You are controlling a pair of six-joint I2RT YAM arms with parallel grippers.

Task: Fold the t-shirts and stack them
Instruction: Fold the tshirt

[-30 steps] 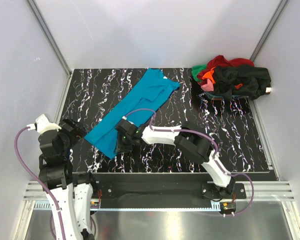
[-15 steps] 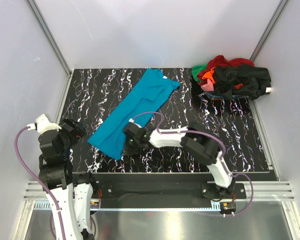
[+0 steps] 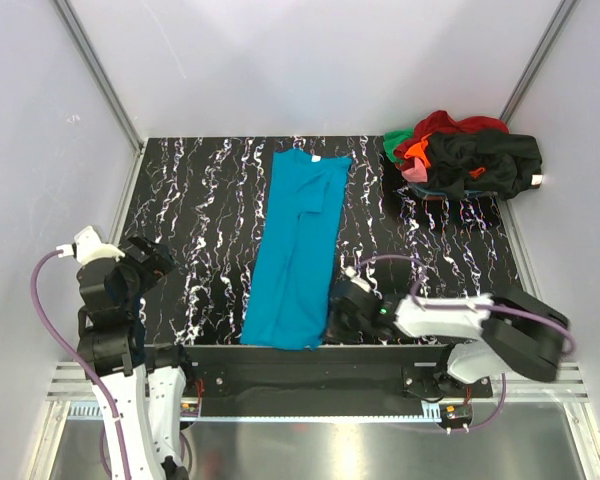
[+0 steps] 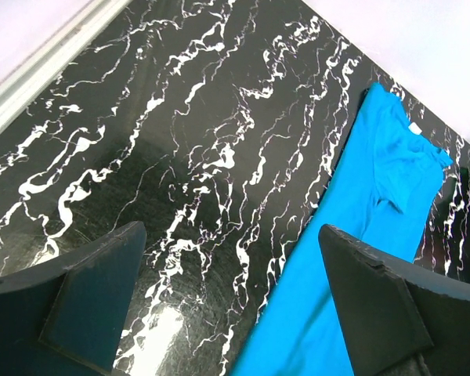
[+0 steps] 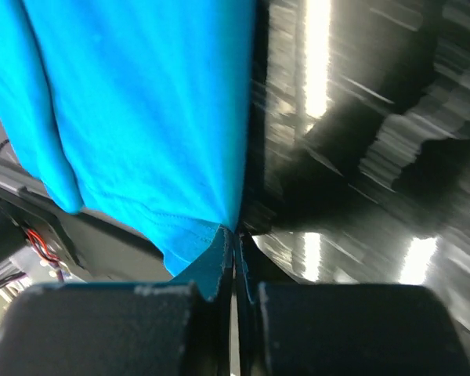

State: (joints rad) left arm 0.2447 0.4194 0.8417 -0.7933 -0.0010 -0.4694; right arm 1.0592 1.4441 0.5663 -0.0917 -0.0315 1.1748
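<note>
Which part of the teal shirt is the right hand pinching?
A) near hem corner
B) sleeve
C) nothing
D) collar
A: the right wrist view shows the right hand shut on a stitched hem corner of the teal shirt, at its near end.

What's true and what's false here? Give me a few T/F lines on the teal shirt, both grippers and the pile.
1. The right gripper is shut on a near corner of the teal t-shirt. True.
2. The left gripper is clamped on a sleeve. False: it is open, holds nothing and hangs over the table beside the shirt.
3. The teal t-shirt sits on top of the pile. False: it lies as a long strip down the middle of the table, apart from the pile in the far right corner.
4. The teal t-shirt's neck end points to the far edge. True.
</note>
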